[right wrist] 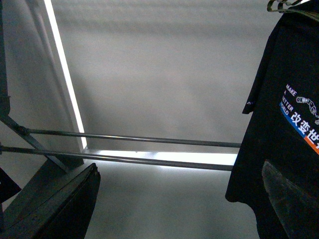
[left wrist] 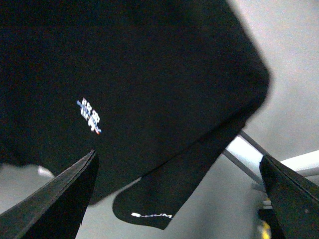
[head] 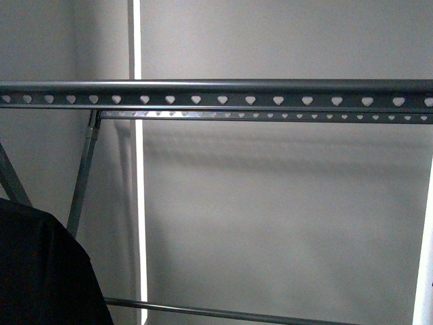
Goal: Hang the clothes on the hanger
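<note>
The black T-shirt hangs low on the left, well under the rack's top rail, which is bare across the front view. What holds it up is cut off at the picture edge. The left gripper and the right gripper are both spread wide and hold nothing. Judging by this, the shirt is not yet on that rail.

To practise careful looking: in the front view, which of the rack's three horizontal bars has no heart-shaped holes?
The lowest bar, a plain thin tube. The top rail and the rear rail just below it both show heart rows.
</note>
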